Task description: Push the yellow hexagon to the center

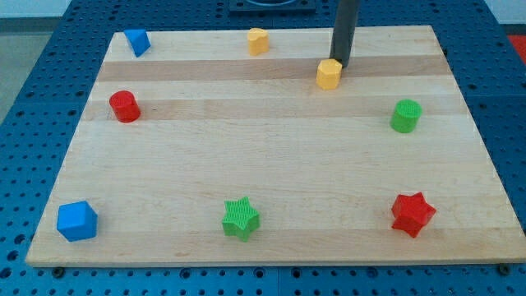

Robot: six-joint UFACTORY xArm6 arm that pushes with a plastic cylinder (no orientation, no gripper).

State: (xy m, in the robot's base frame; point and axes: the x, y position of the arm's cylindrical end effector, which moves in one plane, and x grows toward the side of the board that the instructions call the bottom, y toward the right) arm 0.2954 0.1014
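The yellow hexagon (329, 74) sits on the wooden board (271, 156) near the view's top, right of the middle. My tip (339, 64) is right behind it, at its upper right edge, touching or nearly touching it. A second yellow block (258, 41), its shape unclear, lies at the top edge to the left of the hexagon.
A blue block (136, 41) lies at the top left and a red cylinder (125, 107) at the left. A green cylinder (405, 116) is at the right. A blue cube (77, 220), a green star (241, 219) and a red star (412, 214) line the bottom.
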